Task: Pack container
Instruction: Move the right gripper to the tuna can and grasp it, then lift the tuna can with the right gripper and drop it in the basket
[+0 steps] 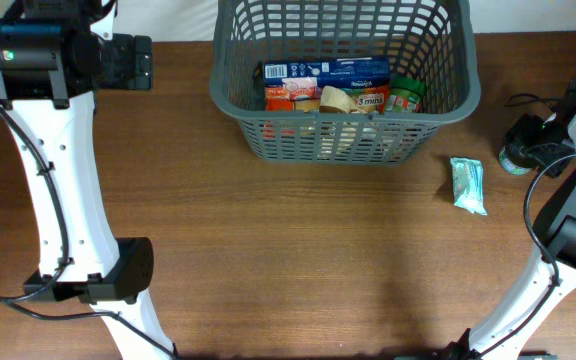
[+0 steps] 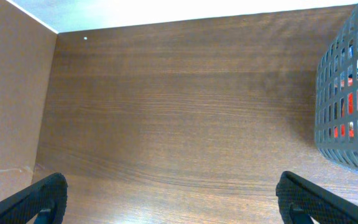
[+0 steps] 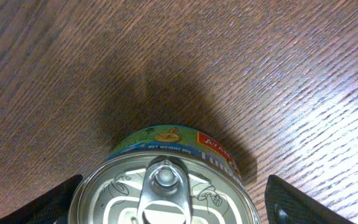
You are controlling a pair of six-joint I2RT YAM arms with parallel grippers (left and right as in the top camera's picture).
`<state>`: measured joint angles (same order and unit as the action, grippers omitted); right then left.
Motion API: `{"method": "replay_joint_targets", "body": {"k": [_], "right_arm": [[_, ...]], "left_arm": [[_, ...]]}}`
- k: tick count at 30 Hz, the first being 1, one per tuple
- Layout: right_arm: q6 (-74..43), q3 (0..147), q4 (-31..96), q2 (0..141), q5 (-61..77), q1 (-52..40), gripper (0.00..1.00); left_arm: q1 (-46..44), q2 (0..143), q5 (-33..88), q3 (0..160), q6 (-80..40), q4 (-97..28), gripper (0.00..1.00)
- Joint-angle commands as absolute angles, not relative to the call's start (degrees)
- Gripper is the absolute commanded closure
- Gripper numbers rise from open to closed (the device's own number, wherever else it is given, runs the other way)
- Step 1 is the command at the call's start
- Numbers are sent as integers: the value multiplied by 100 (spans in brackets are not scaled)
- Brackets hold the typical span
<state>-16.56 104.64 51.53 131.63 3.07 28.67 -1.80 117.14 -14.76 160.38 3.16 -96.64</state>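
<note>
At the far edge of the wooden table (image 1: pixel 268 250), about midway across, stands the container (image 1: pixel 268 140), a dark grey lattice basket, upright. It holds several groceries, among them a blue box (image 1: pixel 338 70), a red packet (image 1: pixel 290 97) and a green-labelled tin (image 1: pixel 405 97). A pale green packet (image 1: pixel 468 185) lies flat on the wood just beside the basket's right front corner, between it and the right arm. The right gripper (image 3: pixel 169 202) sits low over a can (image 3: pixel 166 146) with a ring-pull lid, which stands upright on the table well to the right of the basket. Its fingers (image 3: pixel 42 205) are spread wide, one on each side of the can. The wrist view does not settle whether either pad touches it. The left gripper (image 2: pixel 169 196) hangs above bare wood off the basket's left side. Its fingers (image 2: pixel 36 199) are spread wide with nothing between them, and the basket's slotted wall shows at the right edge of its wrist view.
</note>
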Motion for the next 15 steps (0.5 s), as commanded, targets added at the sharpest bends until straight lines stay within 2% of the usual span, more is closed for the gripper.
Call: {"method": "replay_joint_targets", "body": {"k": [1, 9, 11, 15], "right_arm": [[-1706, 10403, 5164, 13382, 252, 2847, 16], [-1704, 10403, 5203, 13487, 257, 2847, 15], [-1704, 10403, 5223, 13487, 255, 2847, 21], [-1702, 10422, 5308, 13482, 257, 2853, 39]], "left_arm": [[-169, 11699, -1433, 16038, 215, -9666, 1], [-169, 11699, -1433, 16040, 215, -9666, 1], [-169, 11701, -1433, 16040, 215, -9666, 1], [-169, 11699, -1433, 16040, 215, -9666, 1]]}}
